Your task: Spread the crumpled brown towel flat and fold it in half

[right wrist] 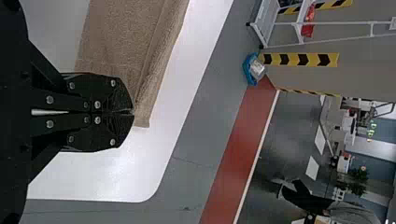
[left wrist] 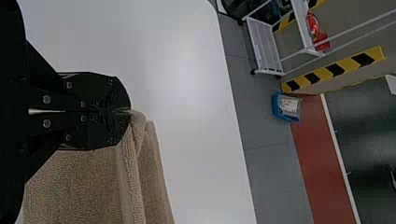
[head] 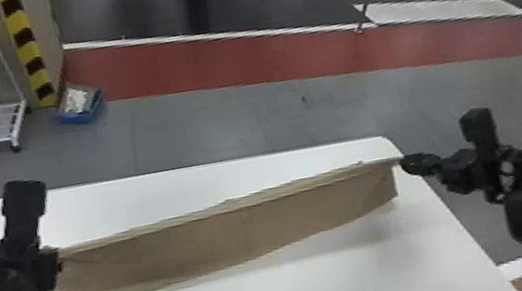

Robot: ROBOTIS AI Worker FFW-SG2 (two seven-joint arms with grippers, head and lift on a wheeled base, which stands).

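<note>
I have the towel stretched lengthwise above the tabletop, its upper edge drawn nearly straight from my left tool to my right tool. The rest drops from that edge as a broad brown band; I can't tell whether its lower edge touches the surface. In the left wrist view, my left tool has its fingers together, clamped on a towel corner, with soft ridges running from the pinch. The right wrist view shows my right tool pinching the other end at its corner, near the tabletop's rounded corner.
</note>
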